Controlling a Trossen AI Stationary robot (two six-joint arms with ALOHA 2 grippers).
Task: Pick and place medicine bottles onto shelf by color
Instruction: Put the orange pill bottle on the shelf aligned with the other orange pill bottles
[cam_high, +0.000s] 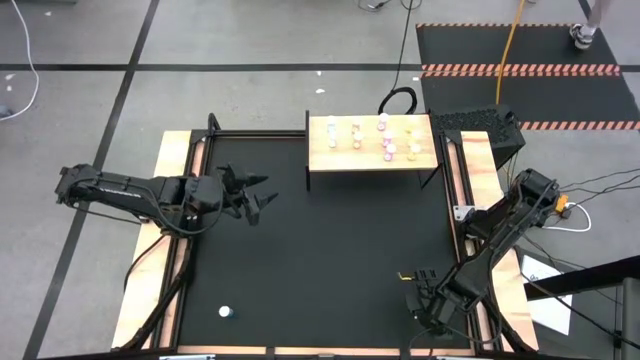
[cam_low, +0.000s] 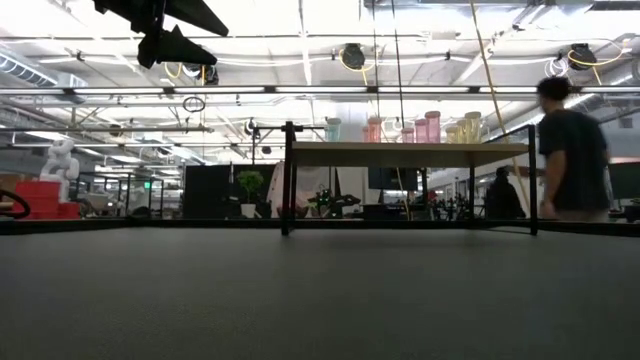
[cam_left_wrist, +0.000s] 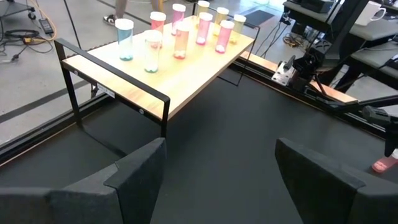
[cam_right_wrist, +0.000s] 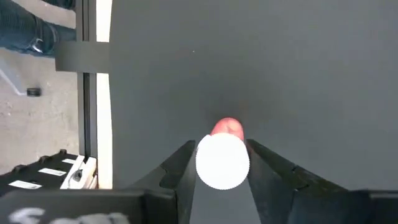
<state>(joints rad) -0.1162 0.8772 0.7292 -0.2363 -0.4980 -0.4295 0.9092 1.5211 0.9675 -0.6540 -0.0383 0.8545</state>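
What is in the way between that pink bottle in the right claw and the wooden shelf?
Nothing visible. The right gripper straddles the pink bottle near the table's front right corner, and only bare black tabletop lies between it and the shelf at the back edge. The left gripper hovers off to the left.

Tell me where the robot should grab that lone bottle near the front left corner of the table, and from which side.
Judging from the high view, the lone bottle seems to stand upright, white cap up, with bare table around it. Probably best to come straight down and pinch the round body just under the cap. The left gripper hangs open nearest to it.
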